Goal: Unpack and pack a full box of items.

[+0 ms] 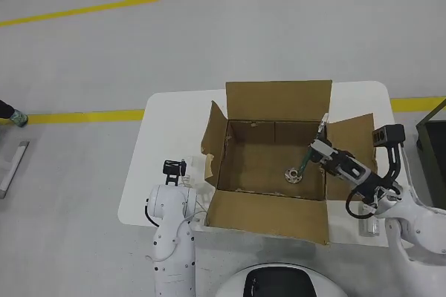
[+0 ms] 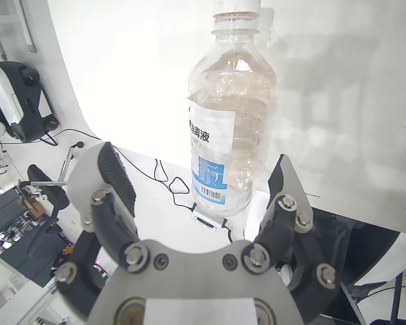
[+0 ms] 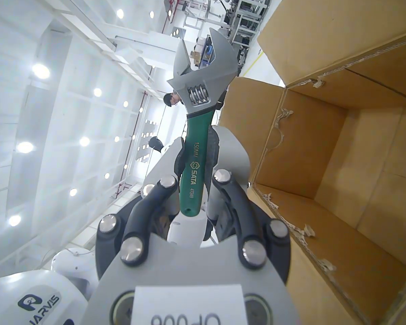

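While right end effector [image 3: 198, 152] grips the wrench [image 3: 199, 82] at 3 o'clock in the box [image 1: 253, 163], avoid the flap [image 1: 353, 141]; left end effector [image 2: 194, 160], wide, faces the bottle [image 2: 230, 103]

The white table [image 1: 171, 126] carries an open cardboard box [image 1: 253, 167] and a clear bottle [image 2: 230, 120] lying on its side.

- The top view looks down from above the arms, taking in the whole table [image 1: 171, 126] and open box [image 1: 256, 160].
- The left wrist view sits close behind the left gripper [image 2: 194, 157], facing a bottle [image 2: 231, 103].
- The right wrist view looks along the right gripper [image 3: 198, 152] and wrench [image 3: 199, 79], sharing the box's inside with the top view.
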You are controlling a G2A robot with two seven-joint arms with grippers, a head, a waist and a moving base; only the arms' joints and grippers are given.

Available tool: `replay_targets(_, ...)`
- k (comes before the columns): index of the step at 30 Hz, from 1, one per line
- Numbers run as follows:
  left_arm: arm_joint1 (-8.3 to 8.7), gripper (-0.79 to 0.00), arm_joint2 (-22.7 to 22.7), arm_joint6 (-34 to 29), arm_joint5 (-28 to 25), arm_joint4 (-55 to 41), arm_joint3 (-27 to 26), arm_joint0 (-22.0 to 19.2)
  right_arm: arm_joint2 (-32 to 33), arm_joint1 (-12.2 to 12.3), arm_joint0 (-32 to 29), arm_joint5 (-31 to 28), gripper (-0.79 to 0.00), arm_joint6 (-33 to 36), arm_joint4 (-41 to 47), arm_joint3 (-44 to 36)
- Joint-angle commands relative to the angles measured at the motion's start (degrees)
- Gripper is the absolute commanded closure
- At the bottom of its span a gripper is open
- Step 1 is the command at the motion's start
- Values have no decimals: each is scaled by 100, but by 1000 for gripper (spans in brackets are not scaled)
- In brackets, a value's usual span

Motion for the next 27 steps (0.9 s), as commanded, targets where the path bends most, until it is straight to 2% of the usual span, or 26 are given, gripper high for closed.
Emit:
replay_targets(1, 0, -785, 0, 0, 0, 0, 0, 0, 0, 0, 0, 0, 0, 0, 0, 0)
replay_targets(7, 0, -785, 0, 0, 0, 0, 0, 0, 194, 44, -6, -66, 0, -58, 243, -69)
replay_targets(12, 0, -785, 0, 0, 0, 0, 0, 0, 975, 132, 79, -53, 0, -195, 817, 15)
replay_targets(15, 0, -785, 0, 0, 0, 0, 0, 0, 1586, 206, 113, -18, 0, -295, 875, 52)
replay_targets(21, 0, -785, 0, 0, 0, 0, 0, 0, 2851, 402, -27, 4, 0, -241, 67, 110)
replay_targets(27, 0, -785, 0, 0, 0, 0, 0, 0, 3663, 617, -508, -80, 0, 295, -1558, 32)
